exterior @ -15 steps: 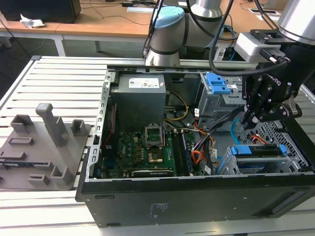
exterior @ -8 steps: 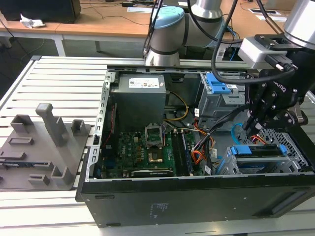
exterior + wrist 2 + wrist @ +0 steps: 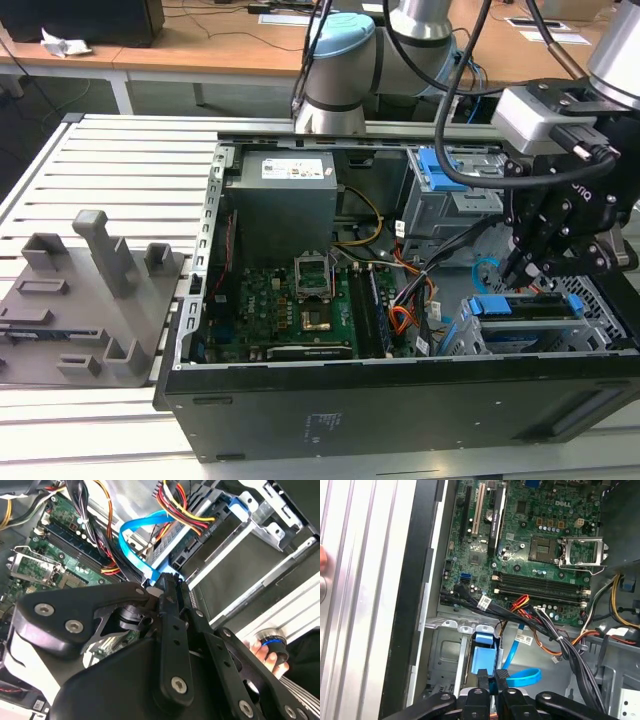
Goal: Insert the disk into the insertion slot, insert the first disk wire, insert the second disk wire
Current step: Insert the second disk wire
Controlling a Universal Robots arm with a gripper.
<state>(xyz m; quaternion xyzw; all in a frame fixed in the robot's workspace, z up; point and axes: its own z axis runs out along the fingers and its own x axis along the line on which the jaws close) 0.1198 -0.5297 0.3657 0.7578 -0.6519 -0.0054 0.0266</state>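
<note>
While open black computer case (image 3: 400, 400) sits on ribbed aluminium counter (image 3: 120, 160), wooden desks (image 3: 200, 50) behind, black end effector (image 3: 491, 676) clenched at thin flat light-blue cable (image 3: 522, 676).

Arm (image 3: 345, 60) in the upper middle of the exterior view: silver-grey tube joints with a light-blue cap, black cables hanging off them. Wrist at upper right carries a light-grey box-shaped camera housing (image 3: 538, 115) with a black cable plugged in. Gripper (image 3: 532, 262) below it is matte black, with linkage-style finger arms. In the second wrist view the gripper (image 3: 172, 582) shows black link plates fastened with silver screws and a round pivot.
</note>
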